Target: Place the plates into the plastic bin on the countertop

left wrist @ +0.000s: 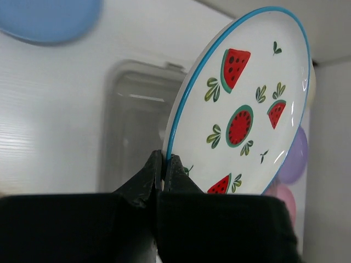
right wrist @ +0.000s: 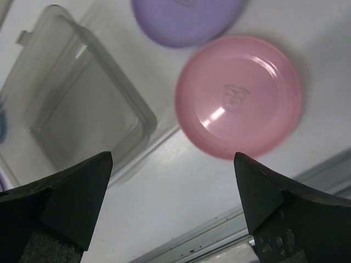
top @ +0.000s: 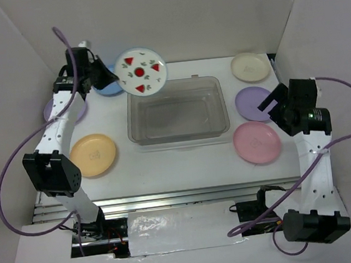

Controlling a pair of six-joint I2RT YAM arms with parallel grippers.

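Your left arm reaches up the left side of the countertop (top: 185, 162) to its far corner, its forearm passing beyond the yellow-orange plate (top: 94, 154). The left gripper (left wrist: 163, 159) is pinched onto the rim of the watermelon plate (top: 141, 71), just past the blue plate (top: 111, 85). That plate is off the table above the far left corner of the plastic bin (top: 177, 115). It is tilted steeply, its decorated face turned up toward the overhead camera, and it extends rightward from the clamped edge. Nothing lies inside the bin. To its right sit the cream plate (top: 250, 67), the lavender plate (top: 254, 102) and the pink plate (top: 257, 142), flat in a column. Your right arm is folded at the elbow, and the right gripper (right wrist: 173, 159) hangs over the lavender and pink plates with its fingers spread apart and nothing between them.
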